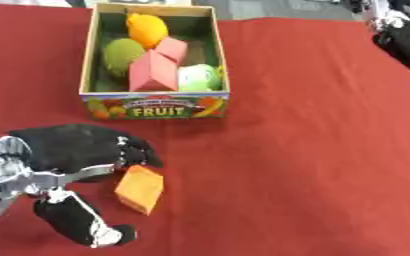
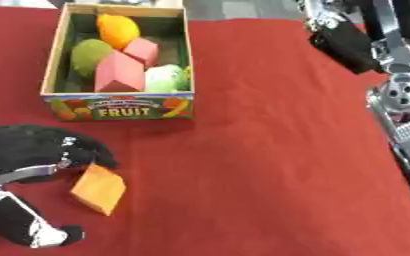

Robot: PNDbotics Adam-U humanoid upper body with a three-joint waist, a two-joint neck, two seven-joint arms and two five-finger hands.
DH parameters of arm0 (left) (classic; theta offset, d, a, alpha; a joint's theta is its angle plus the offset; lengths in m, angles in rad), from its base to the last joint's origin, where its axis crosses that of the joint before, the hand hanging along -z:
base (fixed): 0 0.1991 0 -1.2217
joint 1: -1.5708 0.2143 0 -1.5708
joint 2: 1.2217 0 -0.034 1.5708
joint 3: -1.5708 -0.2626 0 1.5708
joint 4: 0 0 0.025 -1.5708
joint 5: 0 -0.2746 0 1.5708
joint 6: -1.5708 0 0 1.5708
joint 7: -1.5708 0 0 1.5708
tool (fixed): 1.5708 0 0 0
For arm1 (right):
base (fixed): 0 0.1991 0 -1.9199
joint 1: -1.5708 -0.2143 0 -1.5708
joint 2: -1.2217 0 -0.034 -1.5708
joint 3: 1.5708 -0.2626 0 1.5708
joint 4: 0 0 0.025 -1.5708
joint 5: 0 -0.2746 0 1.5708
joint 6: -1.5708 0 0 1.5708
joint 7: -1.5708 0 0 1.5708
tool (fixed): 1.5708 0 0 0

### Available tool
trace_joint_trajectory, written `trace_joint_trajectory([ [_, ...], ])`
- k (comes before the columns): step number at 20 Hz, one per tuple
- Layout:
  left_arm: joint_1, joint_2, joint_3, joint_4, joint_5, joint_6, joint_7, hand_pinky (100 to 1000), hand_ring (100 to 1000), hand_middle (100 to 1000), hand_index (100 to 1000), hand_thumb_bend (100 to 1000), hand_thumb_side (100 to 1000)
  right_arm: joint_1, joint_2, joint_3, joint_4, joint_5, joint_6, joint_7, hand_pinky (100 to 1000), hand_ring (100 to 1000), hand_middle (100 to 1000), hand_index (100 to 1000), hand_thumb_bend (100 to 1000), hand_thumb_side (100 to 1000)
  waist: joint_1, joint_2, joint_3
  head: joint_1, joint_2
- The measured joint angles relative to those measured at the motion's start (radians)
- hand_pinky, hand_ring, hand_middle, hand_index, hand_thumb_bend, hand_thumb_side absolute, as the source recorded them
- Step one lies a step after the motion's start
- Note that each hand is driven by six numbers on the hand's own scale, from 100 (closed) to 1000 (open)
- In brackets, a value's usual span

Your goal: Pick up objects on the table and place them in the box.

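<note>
The red surface (image 1: 322, 165) is nearly bare. The box (image 1: 153, 106) already holds several things. The left hand (image 1: 86, 150) is open at the orange block (image 1: 139, 189), the last piece visible outside. The right hand (image 2: 344, 42) hangs far off; its fingers I cannot tell.

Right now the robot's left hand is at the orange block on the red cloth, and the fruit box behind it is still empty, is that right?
Not quite: the fruit box is not empty. The left eye view shows an orange piece, a green one, two pink blocks and a pale green item inside. The rest holds: the left hand is at the orange block on the red cloth.
</note>
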Motion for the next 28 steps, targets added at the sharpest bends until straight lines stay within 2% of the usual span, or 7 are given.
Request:
trace_joint_trajectory([
  [8, 0.0, -0.036, 0.002, 0.06, -0.087, -0.003, 0.0, 886, 921, 875, 937, 325, 305, 0.003, 0.003, 0.005, 0.0, 0.0, 0.002, 0.002, 841, 825, 723, 857, 100, 707, 0.0, 0.0, -0.002, 0.0, -0.003],
  [13, 0.001, -0.049, 0.0, 0.097, -0.098, -0.016, 0.0, 878, 910, 863, 925, 296, 204, 0.003, 0.009, 0.005, 0.0, -0.001, 0.002, 0.002, 842, 825, 722, 857, 100, 708, 0.0, 0.0, -0.003, 0.001, -0.004],
  [18, 0.008, -0.054, -0.003, 0.139, -0.098, -0.034, 0.0, 863, 883, 838, 907, 282, 145, 0.003, 0.01, 0.005, 0.0, -0.001, 0.002, 0.003, 842, 825, 721, 856, 100, 713, 0.0, 0.002, -0.004, 0.002, -0.004],
  [24, 0.008, -0.072, -0.004, 0.17, -0.099, -0.039, 0.016, 836, 835, 776, 866, 260, 161, 0.003, 0.017, 0.005, 0.0, -0.001, 0.004, 0.005, 842, 825, 721, 856, 100, 717, 0.0, 0.003, -0.004, 0.002, -0.004],
  [28, 0.009, -0.079, -0.003, 0.176, -0.098, -0.029, 0.06, 806, 777, 683, 800, 214, 210, 0.003, 0.017, 0.005, 0.0, -0.002, 0.006, 0.006, 842, 825, 720, 857, 100, 718, 0.0, 0.003, -0.004, 0.002, -0.004],
])
